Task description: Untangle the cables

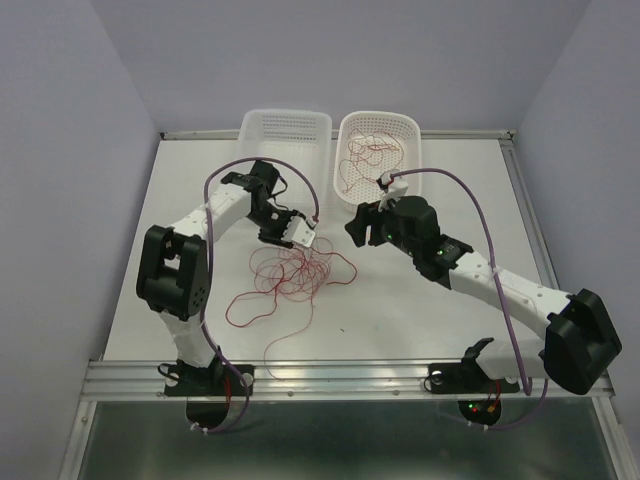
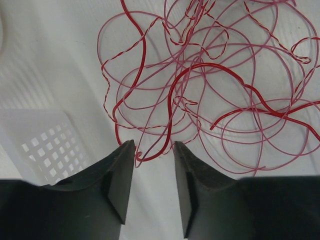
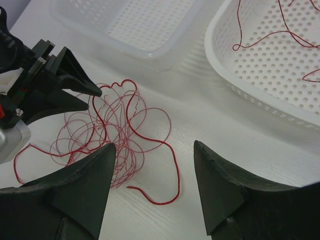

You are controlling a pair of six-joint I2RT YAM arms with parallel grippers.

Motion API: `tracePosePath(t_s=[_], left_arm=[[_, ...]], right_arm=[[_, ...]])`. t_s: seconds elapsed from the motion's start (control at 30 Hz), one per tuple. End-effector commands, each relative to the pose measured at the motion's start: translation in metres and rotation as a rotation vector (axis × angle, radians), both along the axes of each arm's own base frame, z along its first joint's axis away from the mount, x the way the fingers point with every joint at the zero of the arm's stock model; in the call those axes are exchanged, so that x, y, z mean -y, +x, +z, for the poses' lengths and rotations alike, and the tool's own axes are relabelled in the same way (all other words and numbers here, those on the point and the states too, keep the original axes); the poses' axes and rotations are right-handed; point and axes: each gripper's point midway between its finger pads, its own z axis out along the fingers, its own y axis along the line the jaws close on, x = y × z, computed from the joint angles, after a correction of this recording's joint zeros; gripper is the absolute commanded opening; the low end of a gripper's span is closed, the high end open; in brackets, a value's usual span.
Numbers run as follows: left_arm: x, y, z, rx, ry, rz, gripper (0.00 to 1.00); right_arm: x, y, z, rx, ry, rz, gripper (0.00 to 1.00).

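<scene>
- I see the cables (image 1: 295, 272) as a loose clump on the table (image 1: 420, 320), left of centre. The clump runs wider left to right, and two tails trail toward the near edge.
- A few more strands lie in the right basket (image 1: 380, 114), which only the top and right wrist views show.
- The left gripper (image 1: 312, 242) is at the clump's far edge, jaws narrowly parted. Its own camera shows one red loop lying in the gap, plus twisted pairs the top view cannot resolve.
- The right gripper (image 1: 356, 226) hangs right of the clump, jaws wide, holding nothing.
</scene>
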Motion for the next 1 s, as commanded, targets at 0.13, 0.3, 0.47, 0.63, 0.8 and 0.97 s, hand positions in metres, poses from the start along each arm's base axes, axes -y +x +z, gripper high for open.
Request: tracePosePath(t_s=[0.13,0.3,0.47,0.63,0.8,0.97], left_arm=[[0.012,0.015,0.010,0.029,-0.021,0.030,0.10],[0.014,0.016,0.048,0.097,-0.064,0.054,0.00],[0.017,0.015,0.106,0.180,-0.163,0.140,0.00],[0.020,-0.001,0.172,0.285,-0.318,0.197,0.00],[0.021,-0.010,0.256,0.363,-0.531,0.344,0.00],[0.007,-0.018,0.365,0.498,-0.831,0.529,0.00]], right_arm=[[-0.002,-0.003,0.014,0.052,0.044,0.024,0.69],[-0.007,-0.003,0.004,0.030,0.034,0.045,0.69],[-0.016,-0.007,-0.008,0.051,0.047,0.111,0.69],[-0.025,-0.018,0.014,0.165,0.123,0.198,0.71],[-0.043,-0.038,0.037,0.222,0.188,0.351,0.73],[-0.060,-0.051,0.093,0.373,0.298,0.484,0.79]])
